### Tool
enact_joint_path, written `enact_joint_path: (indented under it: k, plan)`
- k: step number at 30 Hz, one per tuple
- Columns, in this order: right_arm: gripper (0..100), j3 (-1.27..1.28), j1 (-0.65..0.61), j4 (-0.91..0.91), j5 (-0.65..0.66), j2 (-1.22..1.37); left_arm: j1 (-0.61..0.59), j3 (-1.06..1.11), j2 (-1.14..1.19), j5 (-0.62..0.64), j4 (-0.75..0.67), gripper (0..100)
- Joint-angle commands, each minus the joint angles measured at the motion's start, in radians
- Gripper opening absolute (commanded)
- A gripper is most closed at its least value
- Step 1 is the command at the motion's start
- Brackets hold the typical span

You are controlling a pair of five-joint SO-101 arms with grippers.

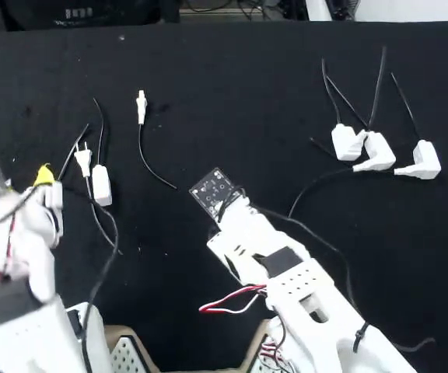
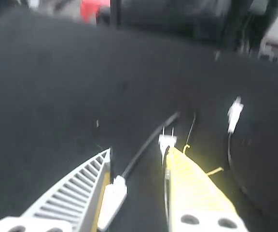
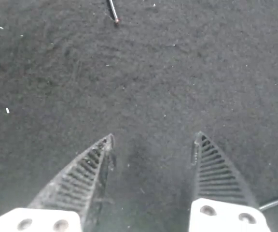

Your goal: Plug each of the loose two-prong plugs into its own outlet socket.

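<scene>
Within the spread left gripper point(image 2: 139, 151), a white socket point(image 2: 112, 197), two-prong plug point(image 2: 167, 141) just beyond; right gripper point(image 3: 153, 140) spread over black cloth point(image 3: 139, 72).

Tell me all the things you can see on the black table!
two-prong plug: one, white on a black cable, left part of the table.
long white blocks: two, white on black cables, one on each side of that plug.
small plug: one, white on a black cable, farther back, left of the middle.
angled white blocks: three, white on black cables, in a row on the right.
table: one, black, under everything.
left gripper: one, a white and a yellow finger, open, high over the table by the two-prong plug.
right gripper: one, white, open, over bare table near the middle.
</scene>
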Motion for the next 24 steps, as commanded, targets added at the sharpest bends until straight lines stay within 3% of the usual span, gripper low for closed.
enact_joint_path:
  k: [1,5,24]
  plan:
    - [24.0,-0.005,-0.018,-0.028,0.002,-0.030,-0.010,-0.136,0.290,-0.009,0.005,19]
    - [24.0,-0.005,-0.018,-0.028,-0.005,-0.031,-0.010,-0.234,0.520,-0.009,0.028,19]
    - [24.0,-0.005,-0.018,-0.028,-0.003,-0.030,-0.007,-0.943,1.389,-0.048,0.508,19]
